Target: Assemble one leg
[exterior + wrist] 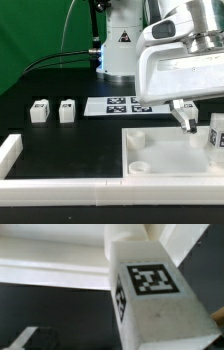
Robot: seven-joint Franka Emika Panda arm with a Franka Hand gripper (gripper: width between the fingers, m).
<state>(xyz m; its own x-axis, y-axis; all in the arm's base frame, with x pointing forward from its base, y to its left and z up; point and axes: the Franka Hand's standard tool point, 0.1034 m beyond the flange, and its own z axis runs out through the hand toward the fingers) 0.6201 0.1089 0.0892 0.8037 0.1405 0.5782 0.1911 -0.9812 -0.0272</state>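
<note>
A white leg [216, 134] with a black-and-white tag stands at the exterior view's right edge, on the large white panel [150, 160]. In the wrist view this leg [150, 291] is right of the middle, and its far end meets the white panel [50, 258]. My gripper [200, 120] hangs tilted over it. One dark finger [185, 116] is apart from the leg on its left. In the wrist view the gripper [120, 345] looks open, with a grey finger [25, 339] well clear of the leg. Two more legs [39, 110] [67, 109] stand on the black table at the left.
The marker board [122, 104] lies behind the panel in the middle. A white L-shaped rail [60, 185] runs along the front edge and up the left side. The robot's base [120, 45] and cables stand at the back.
</note>
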